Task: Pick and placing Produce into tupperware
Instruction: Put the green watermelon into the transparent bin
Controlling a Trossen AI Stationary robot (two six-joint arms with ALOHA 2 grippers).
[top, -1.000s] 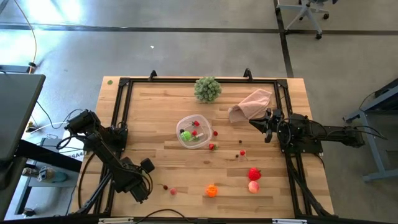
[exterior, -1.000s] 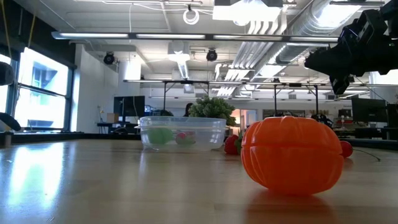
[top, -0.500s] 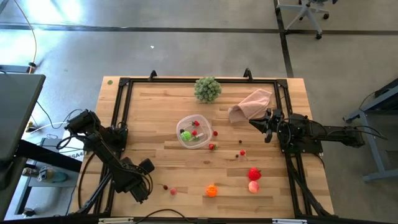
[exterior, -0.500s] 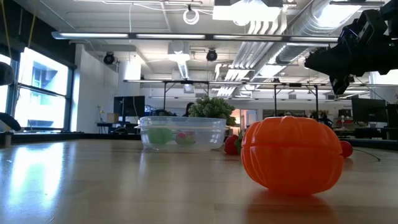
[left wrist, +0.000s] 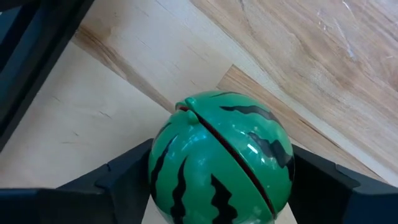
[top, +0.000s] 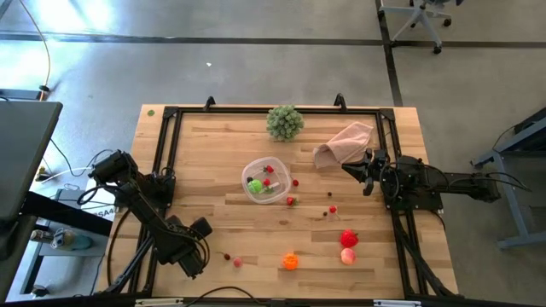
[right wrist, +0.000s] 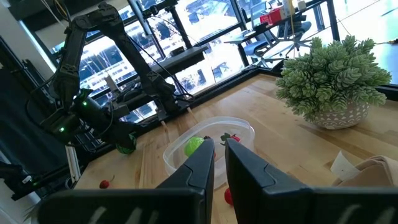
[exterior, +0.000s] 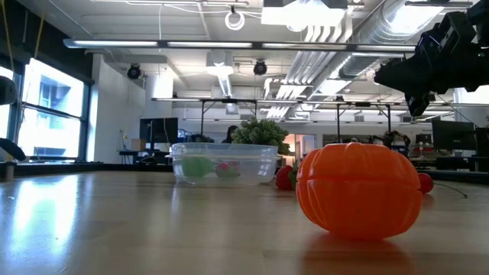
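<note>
A striped dark green melon [left wrist: 221,158] sits between the two fingers of my left gripper [left wrist: 221,186], which points down at the table's near left corner [top: 193,242]. The right wrist view also shows the melon [right wrist: 126,148]. The clear tupperware [top: 264,181] stands mid-table with a light green piece [top: 254,184] and red bits inside. An orange piece [top: 291,262], a red piece [top: 348,238], a pink piece [top: 347,255] and small red berries [top: 290,201] lie on the wood. My right gripper [right wrist: 219,155] is shut and level at the right edge [top: 350,168]. My left gripper pinches the melon between its two fingers, one on each opposite side [left wrist: 160,163] of the ball. The fingers [left wrist: 124,177] come from above and point down. Whether the melon rests on the wood or hangs just clear, I cannot tell.
A pale green leafy ball [top: 284,122] and a pinkish-beige cloth [top: 345,143] lie at the far side. A black frame rail [top: 164,153] runs around the wooden top. The orange piece [exterior: 359,189] stands close to the low camera.
</note>
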